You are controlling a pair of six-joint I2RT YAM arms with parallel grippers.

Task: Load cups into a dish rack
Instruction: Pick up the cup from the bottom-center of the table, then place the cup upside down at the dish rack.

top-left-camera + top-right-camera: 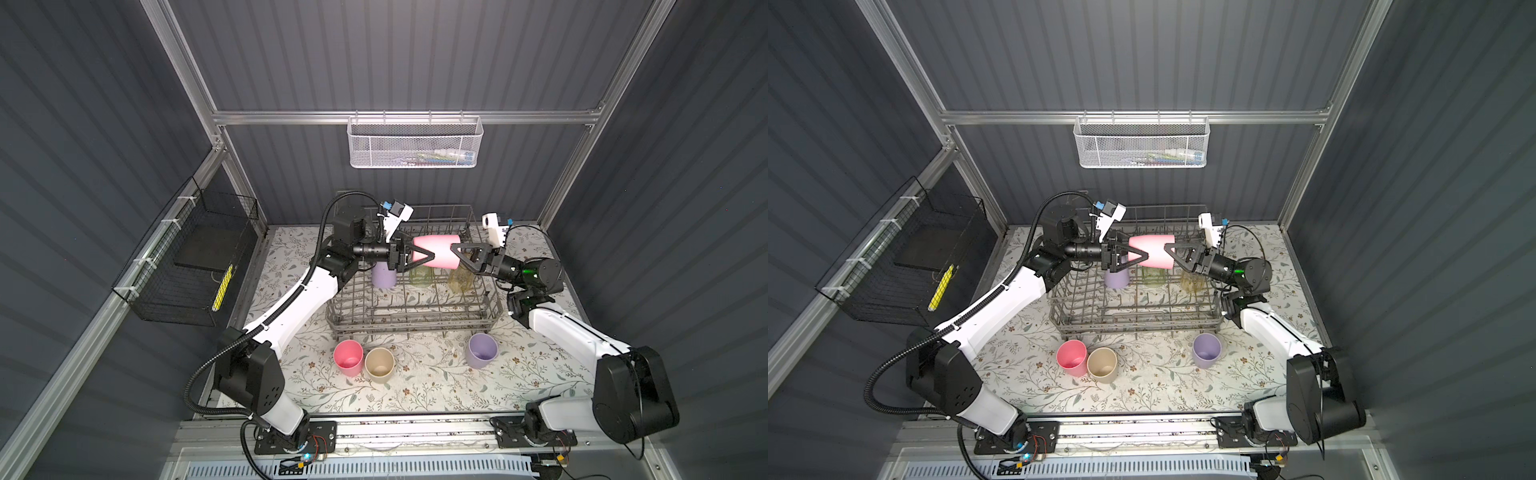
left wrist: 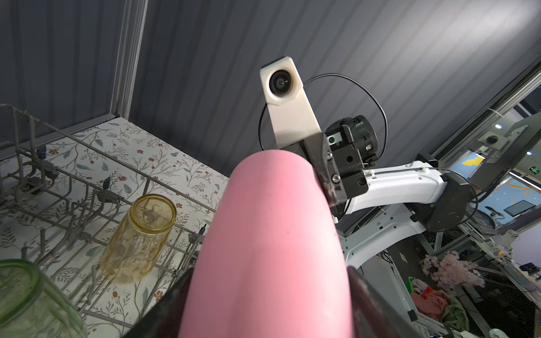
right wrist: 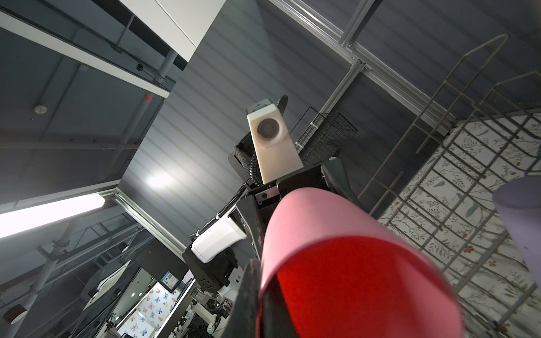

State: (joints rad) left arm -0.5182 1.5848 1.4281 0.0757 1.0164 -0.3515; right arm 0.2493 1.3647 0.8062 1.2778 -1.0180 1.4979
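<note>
A pink cup (image 1: 438, 248) lies sideways, its mouth at the right fingers (image 1: 455, 249) and its base at the left fingers (image 1: 415, 262). Beneath them, a lilac cup (image 1: 383, 277), green cup (image 1: 419, 276) and amber cup (image 1: 459, 283) sit inverted in the grey wire dish rack (image 1: 411, 321). Nearer, a second pink cup (image 1: 348, 357), beige cup (image 1: 380, 365) and second lilac cup (image 1: 481, 351) stand upright on the bench (image 1: 540, 374).

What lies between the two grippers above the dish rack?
A pink cup, lying sideways: right gripper on its rim, left gripper around its base. Both top views show it.

Looking like robotics lab, not home. Sitting inside test booth: aluminium frame (image 1: 407, 117), grey ribbed wall panels (image 1: 415, 50), left arm (image 1: 291, 299) and right arm (image 1: 569, 328) bolted onto front rail (image 1: 415, 430), flowered mat (image 1: 415, 386) covering tabletop. Showing screen (image 2: 521, 209) and ceiling strip light (image 3: 52, 210) beyond booth's open side.
</note>
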